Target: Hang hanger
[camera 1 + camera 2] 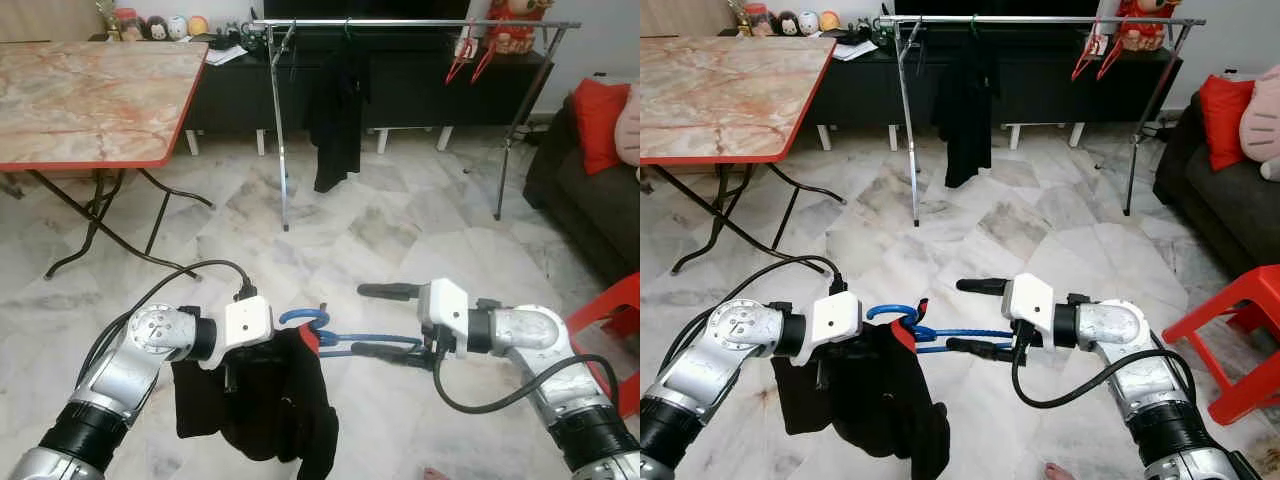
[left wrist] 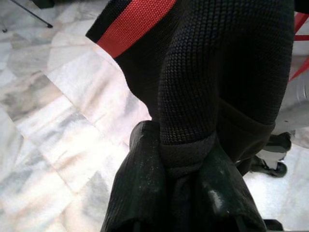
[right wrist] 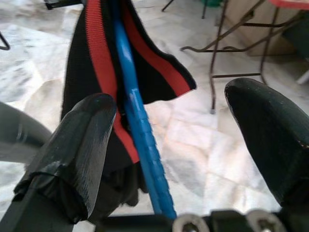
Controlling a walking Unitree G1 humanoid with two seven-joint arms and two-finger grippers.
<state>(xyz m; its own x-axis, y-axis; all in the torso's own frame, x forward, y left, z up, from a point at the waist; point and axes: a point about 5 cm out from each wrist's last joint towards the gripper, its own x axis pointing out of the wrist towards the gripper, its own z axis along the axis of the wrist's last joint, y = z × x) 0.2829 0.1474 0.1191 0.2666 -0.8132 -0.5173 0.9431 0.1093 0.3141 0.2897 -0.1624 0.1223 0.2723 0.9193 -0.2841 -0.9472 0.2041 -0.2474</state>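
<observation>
while the left gripper (image 1: pixel 250 375) clenches the black knit garment with red trim (image 1: pixel 285 405), the right gripper (image 1: pixel 385 320) — fingers spread — straddles the blue plastic hanger (image 1: pixel 345 340).

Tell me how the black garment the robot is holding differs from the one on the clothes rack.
The held garment is bunched in a heap at the left gripper, while the rack garment hangs straight from the rail. The held one shows a red stripe; the rack one looks plain black. The held one sits on a blue hanger that runs between the right gripper's open fingers. Both are dark cloth.
</observation>
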